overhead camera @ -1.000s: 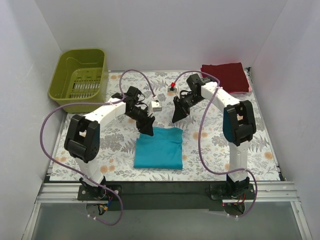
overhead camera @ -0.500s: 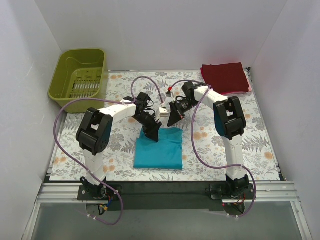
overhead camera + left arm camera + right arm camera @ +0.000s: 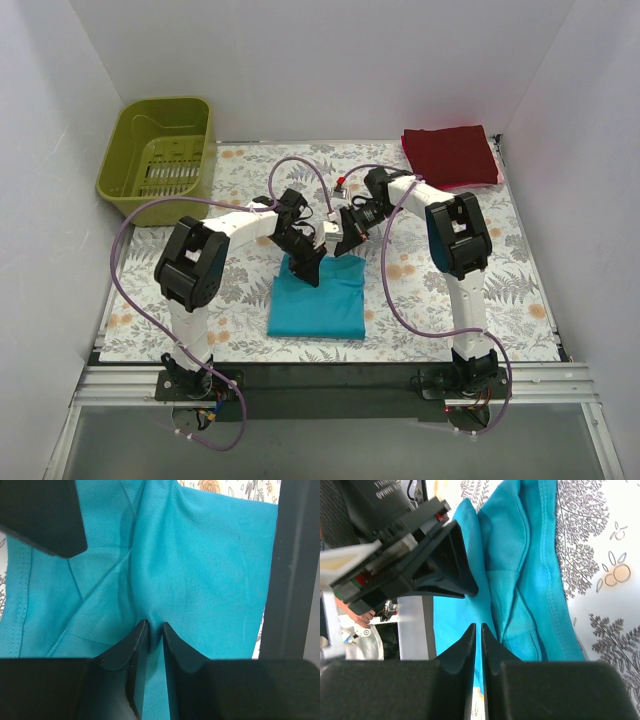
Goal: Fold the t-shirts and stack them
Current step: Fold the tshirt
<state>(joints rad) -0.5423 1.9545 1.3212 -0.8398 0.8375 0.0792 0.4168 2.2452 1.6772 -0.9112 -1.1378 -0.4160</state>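
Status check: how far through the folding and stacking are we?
Done: the dark red t-shirt lies folded atop a pink t-shirt at the far right corner. In hand: the left gripper is closing on the far edge of the teal t-shirt, a partly folded rectangle mid-table. Left: finishing that fold and moving it onto the stack.

The teal t-shirt (image 3: 318,305) lies folded into a flat rectangle on the worktop (image 3: 420,290), midway between the left and right edges and nearer the near edge. Its far edge is gathered into raised ridges. The fingers of the left gripper (image 3: 154,625) close on one ridge, and those of the right gripper (image 3: 477,627) are shut, empty, above the cloth. The dark red t-shirt (image 3: 450,155) lies folded square at the far right corner. It rests on a pink t-shirt (image 3: 496,178), of which only a strip of edge shows.
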